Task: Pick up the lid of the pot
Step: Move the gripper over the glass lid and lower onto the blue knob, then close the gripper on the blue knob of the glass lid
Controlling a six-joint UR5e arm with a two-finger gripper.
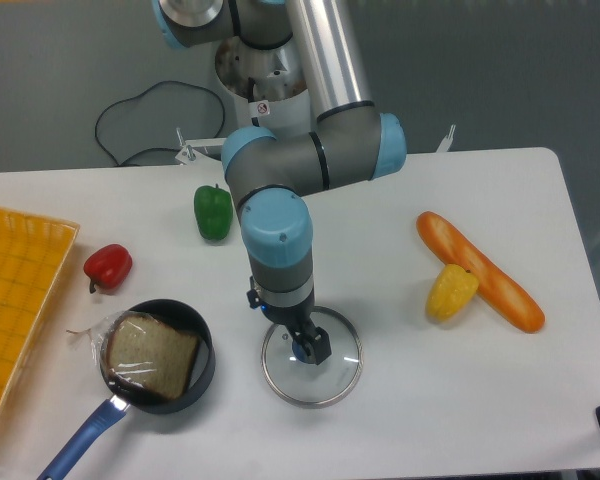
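Observation:
The gripper (288, 325) points down over the upper part of the pot lid, its two fingers spread open. Round and transparent with a metal rim, the pot lid (325, 385) lies flat on the table. Its blue knob (299, 352) shows only in part, since the right-hand finger covers some of it. The frames do not tell exactly how far the fingertips are above the lid, and nothing is seen held between them.
Left of the lid is a black pan (206, 368) with a blue handle (85, 436), holding bagged bread (152, 355). A red pepper (108, 267), green pepper (213, 213) and yellow crate (20, 290) lie beyond. At right are a yellow pepper (452, 292) and baguette (485, 275).

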